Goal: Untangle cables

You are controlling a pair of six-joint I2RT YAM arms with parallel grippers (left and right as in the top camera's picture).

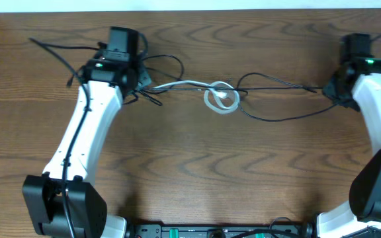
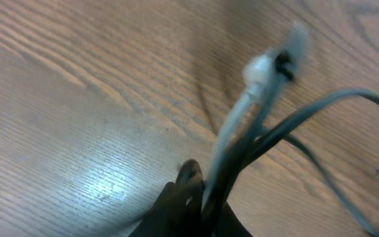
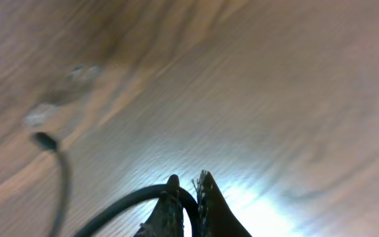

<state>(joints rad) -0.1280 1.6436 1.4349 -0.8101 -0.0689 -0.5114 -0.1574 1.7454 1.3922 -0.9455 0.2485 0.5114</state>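
Wood-grain desk (image 1: 190, 165), overhead view. Thin black cables (image 1: 276, 88) trail across its far half, with a whitish cord (image 1: 220, 99) looped among them near the centre.

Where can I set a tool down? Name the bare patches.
Free: the table between left arm and right arm, on the robot's side of the cables; also the far strip behind them. Crowded: along the cables, worst at the white loop.

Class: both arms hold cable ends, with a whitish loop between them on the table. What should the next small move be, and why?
Probably ease the right gripper slightly rightward. Both sets of jaws are shut: the left gripper on the white cable, the right on a black cable that seems to cross the white loop mid-table, so a gentle pull may free it.
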